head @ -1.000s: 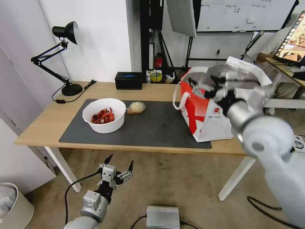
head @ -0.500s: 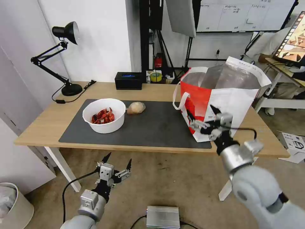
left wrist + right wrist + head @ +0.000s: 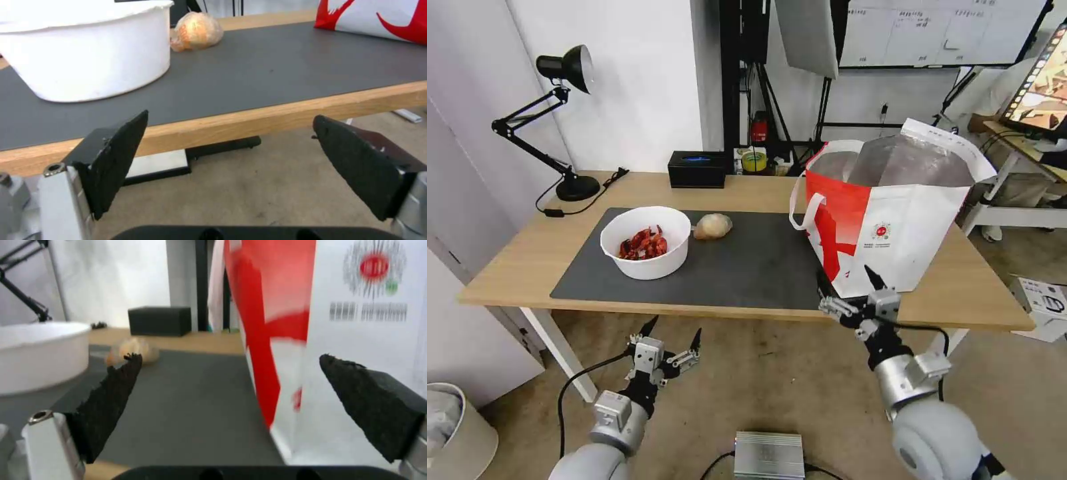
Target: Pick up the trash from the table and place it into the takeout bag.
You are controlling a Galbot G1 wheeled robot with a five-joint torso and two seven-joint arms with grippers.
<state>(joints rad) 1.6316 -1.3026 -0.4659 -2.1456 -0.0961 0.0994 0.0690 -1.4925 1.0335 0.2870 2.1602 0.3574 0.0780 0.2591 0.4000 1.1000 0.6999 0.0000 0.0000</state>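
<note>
Grey matting covers most of the wooden table (image 3: pixel 514 263) in front of me, and what is left of the trash sits on it. At my left stands the white round bowl (image 3: pixel 646 250), red shells heaped inside. Just beside it, toward the back of the mat (image 3: pixel 747 267), lies the beige plastic-wrapped lump (image 3: pixel 713 226), apart from the bowl's rim. At my right, on the mat's end, the red-and-white takeout bag (image 3: pixel 887 220) stands upright with its mouth wide, silver foil lining showing, one white strap handle hanging down its red side.

My right gripper (image 3: pixel 848 290) hangs at the table's front edge, just before the bag's lower corner, fingers spread wide and holding nothing. From my right wrist I see the two black pads (image 3: pixel 111 406) far apart, the bag's round logo (image 3: pixel 375 268) close ahead and the bowl and lump off beyond the other pad.

My left gripper (image 3: pixel 671 332) waits low, before the table's front edge, in front of the bowl. It too is spread wide and empty; from my left wrist the pads (image 3: pixel 118 156) frame the table edge, with the bowl's white wall and the lump above.

At the back edge sit a black box (image 3: pixel 697 169) and a black desk lamp (image 3: pixel 564 120).
</note>
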